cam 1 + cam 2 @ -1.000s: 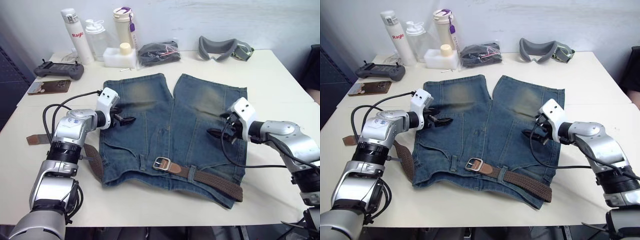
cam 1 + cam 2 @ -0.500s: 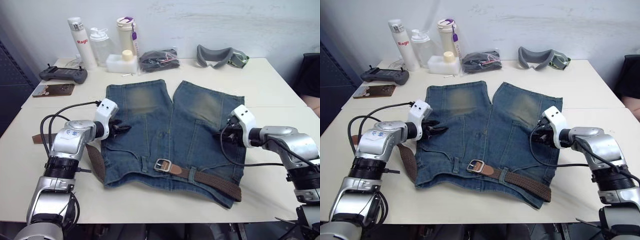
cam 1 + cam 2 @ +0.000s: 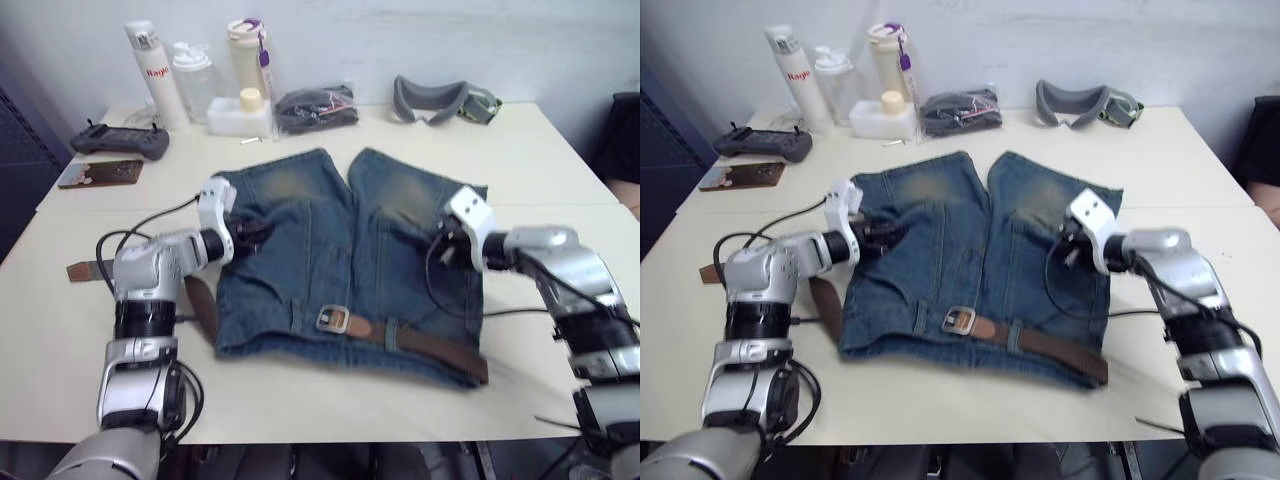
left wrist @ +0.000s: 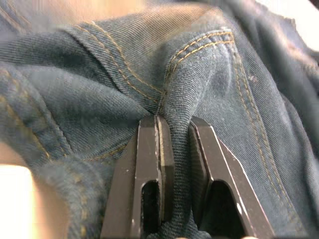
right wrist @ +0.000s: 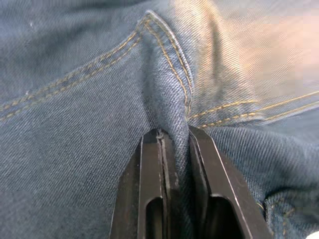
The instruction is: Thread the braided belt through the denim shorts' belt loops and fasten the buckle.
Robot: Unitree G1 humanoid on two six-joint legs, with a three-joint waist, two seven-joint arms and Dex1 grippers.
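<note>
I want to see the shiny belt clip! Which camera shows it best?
The left eye view: the small silvery metal frame buckle lies in plain sight on the blue denim shorts, near the waistband. The right eye view shows it much the same. The wrist views show pinched denim instead.

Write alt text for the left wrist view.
The left claw is shut on a pinched fold of the denim shorts, the cloth squeezed between its two black fingers. Faded blue denim with tan double-stitched seams surrounds it.
</note>
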